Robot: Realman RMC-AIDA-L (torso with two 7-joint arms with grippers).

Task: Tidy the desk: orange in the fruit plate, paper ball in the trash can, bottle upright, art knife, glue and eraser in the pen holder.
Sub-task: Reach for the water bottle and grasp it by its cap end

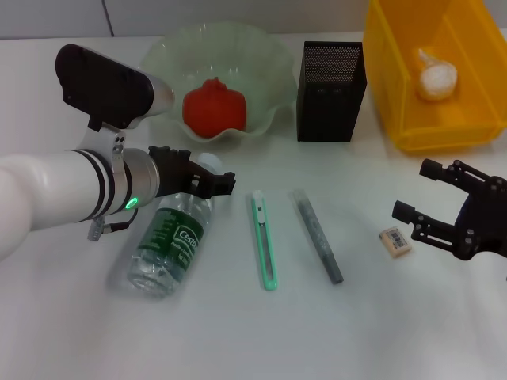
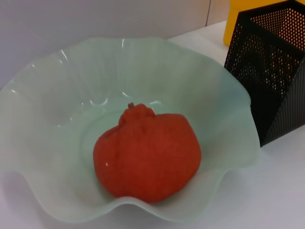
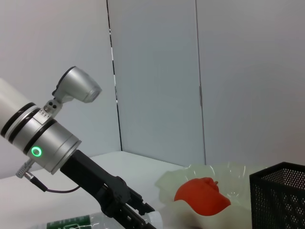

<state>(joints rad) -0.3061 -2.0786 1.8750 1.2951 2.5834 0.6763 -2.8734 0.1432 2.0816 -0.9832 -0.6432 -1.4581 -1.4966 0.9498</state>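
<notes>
**Surface inventory: orange and paper ball placed, bottle down, three small items loose**

- Surface (image 1: pixel 71 332): white, carrying all items below.
- Fruit plate (image 1: pixel 269 59): pale green, wavy rim, at the back left of centre. Orange (image 1: pixel 214 109): red-orange, resting inside the plate.
- Pen holder (image 1: pixel 331 91): black mesh, upright, just beside the plate on its right; nothing visible inside.
- Trash can (image 1: pixel 396 95): yellow bin at the back right. Paper ball (image 1: pixel 437 75): white, lying inside it.
- Bottle (image 1: pixel 168 245): clear, green label, lying on its side in front of the plate, cap end toward the plate.
- Art knife (image 1: pixel 265 241): green, flat on the surface, right of the bottle.
- Glue (image 1: pixel 317 236): grey stick, flat on the surface, right of the art knife, roughly parallel to it.
- Eraser (image 1: pixel 395 241): small, pale, flat on the surface, right of the glue.
- Left hand (image 1: pixel 220 184): black, above the bottle's cap end; fingers spread, gripping nothing.
- Right hand (image 1: pixel 416 194): black, just beside the eraser on its right; fingers spread, not touching it.
</notes>
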